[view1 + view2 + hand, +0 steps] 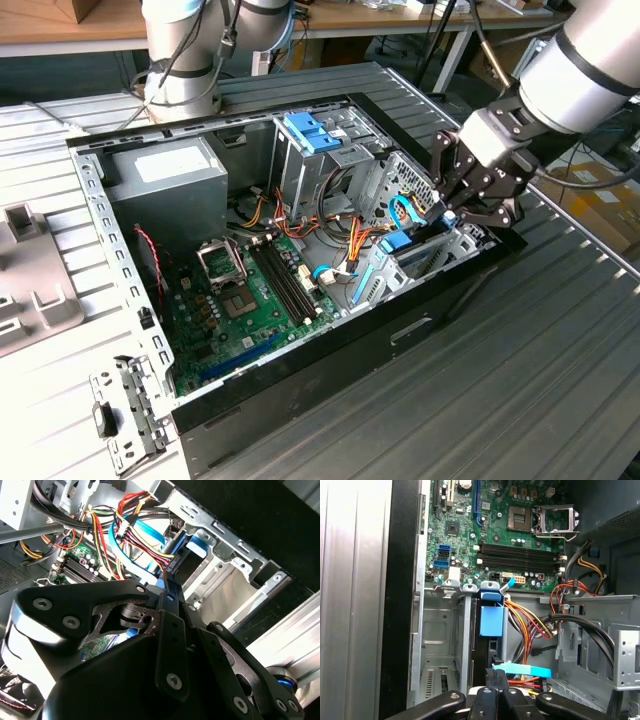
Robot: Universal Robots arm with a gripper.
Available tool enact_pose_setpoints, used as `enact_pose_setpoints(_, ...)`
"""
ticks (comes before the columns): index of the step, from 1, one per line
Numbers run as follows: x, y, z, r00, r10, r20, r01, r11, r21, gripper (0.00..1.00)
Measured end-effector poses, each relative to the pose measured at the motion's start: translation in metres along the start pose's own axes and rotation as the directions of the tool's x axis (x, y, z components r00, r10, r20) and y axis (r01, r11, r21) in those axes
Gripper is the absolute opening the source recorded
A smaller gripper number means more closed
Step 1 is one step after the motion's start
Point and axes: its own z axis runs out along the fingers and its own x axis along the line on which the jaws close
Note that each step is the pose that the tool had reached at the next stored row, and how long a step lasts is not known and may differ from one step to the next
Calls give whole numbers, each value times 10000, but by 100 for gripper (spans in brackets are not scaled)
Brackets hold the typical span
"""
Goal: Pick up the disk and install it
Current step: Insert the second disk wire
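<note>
The disk (408, 243) stands on edge in the drive bay at the corner of the open computer case on the exterior view's right. Its blue rail and tab (492, 619) show in the first wrist view, with the dark body running back between the bay's metal walls. My gripper (447, 213) hangs over that bay, shut. Its fingertips (496, 680) are pressed together at the disk's near end, and I cannot tell whether they pinch any part of it. In the second wrist view the gripper (167, 577) points down at the same blue part.
A light-blue flat cable (525, 670) and orange, red and yellow wires (525, 625) run right beside the bay. The motherboard (250, 290), the grey power-supply box (165, 175) and a blue-topped drive cage (310, 130) fill the case. A loose metal bracket (125, 415) lies outside on the slatted table.
</note>
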Motion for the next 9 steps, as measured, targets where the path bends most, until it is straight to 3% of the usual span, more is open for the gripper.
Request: enact_pose_setpoints(9,-26,-71,-161,10000,0,24,0,10000,-4,11)
